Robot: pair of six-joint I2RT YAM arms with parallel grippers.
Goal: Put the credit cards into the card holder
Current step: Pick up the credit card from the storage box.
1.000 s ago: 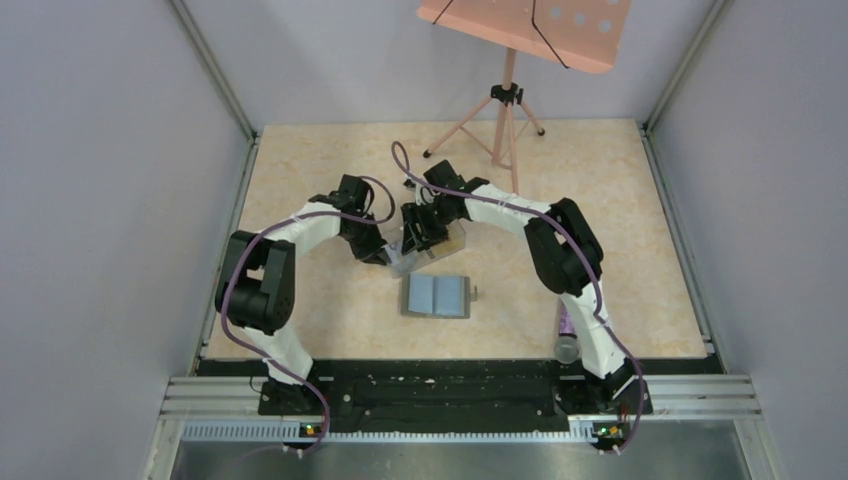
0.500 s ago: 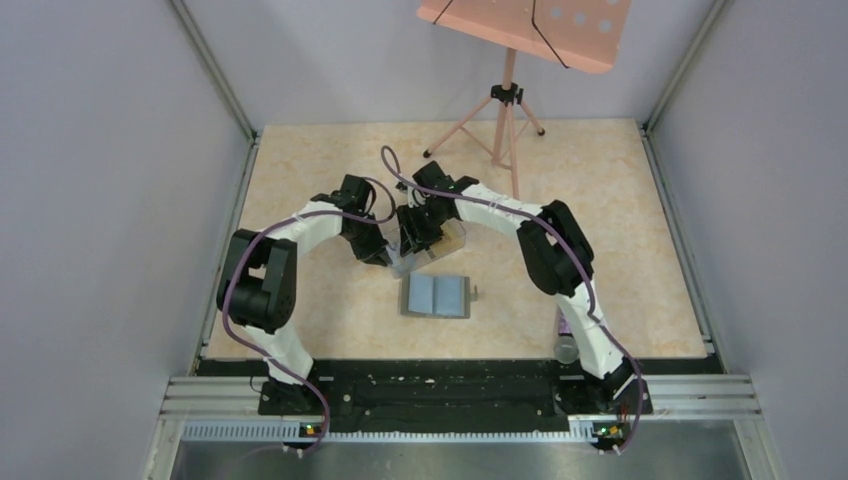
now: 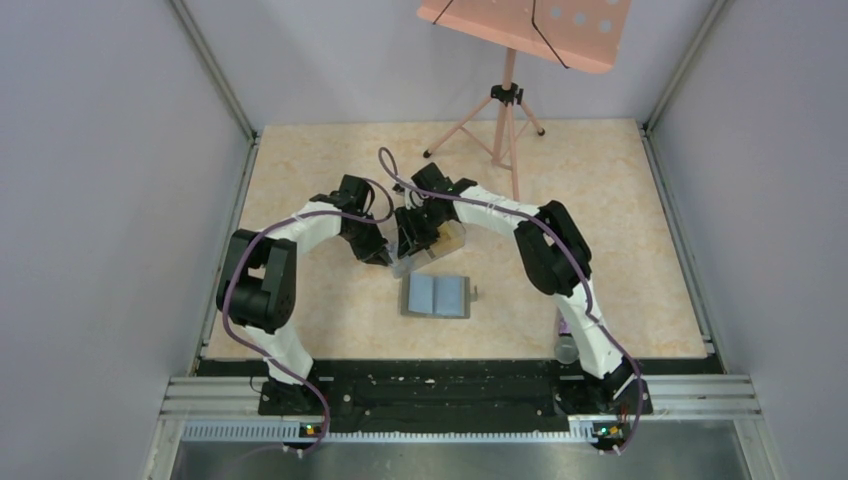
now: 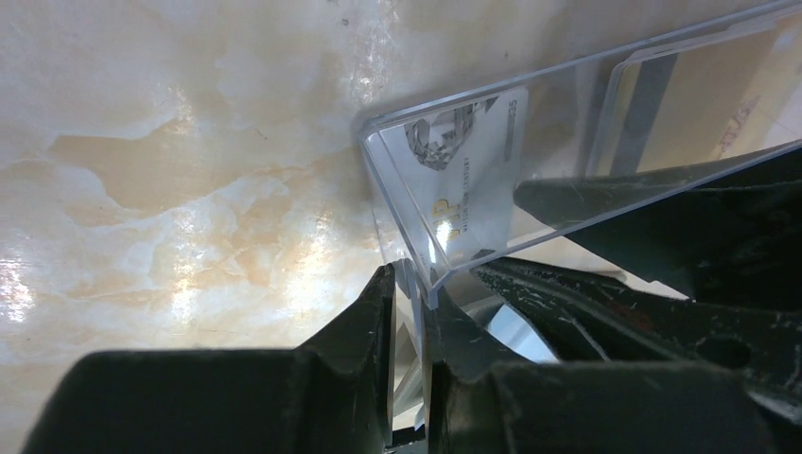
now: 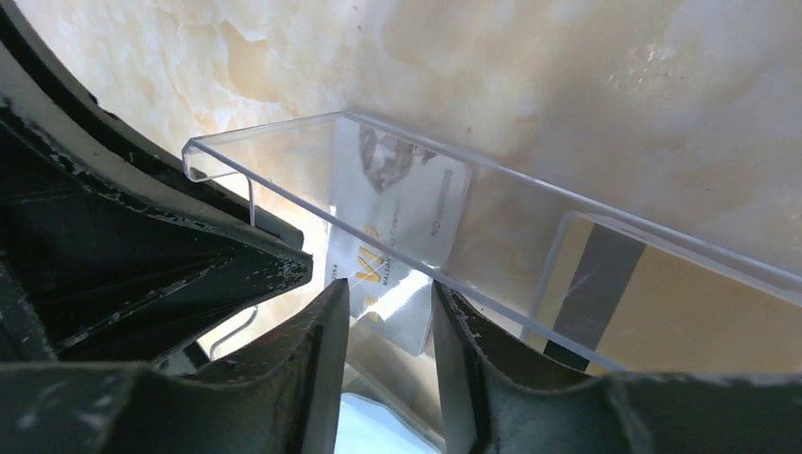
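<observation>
Here the left gripper (image 4: pixel 409 284) is clenched on the thin end wall of a clear plastic box (image 4: pixel 392 199), right at its corner. The right gripper (image 5: pixel 386 307) stands at the same box with its jaws apart on either side of a whitish card (image 5: pixel 397 203), and I cannot tell whether they touch it. A gold card (image 5: pixel 662 312) with a dark stripe lies further along inside, and the grey card holder (image 3: pixel 436 296) lies opened flat on the counter (image 3: pixel 600 200), just beside the box, nearer the arm bases.

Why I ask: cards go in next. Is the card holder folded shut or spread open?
Spread open: the card holder lies flat, both light-blue inner panels facing up.
</observation>
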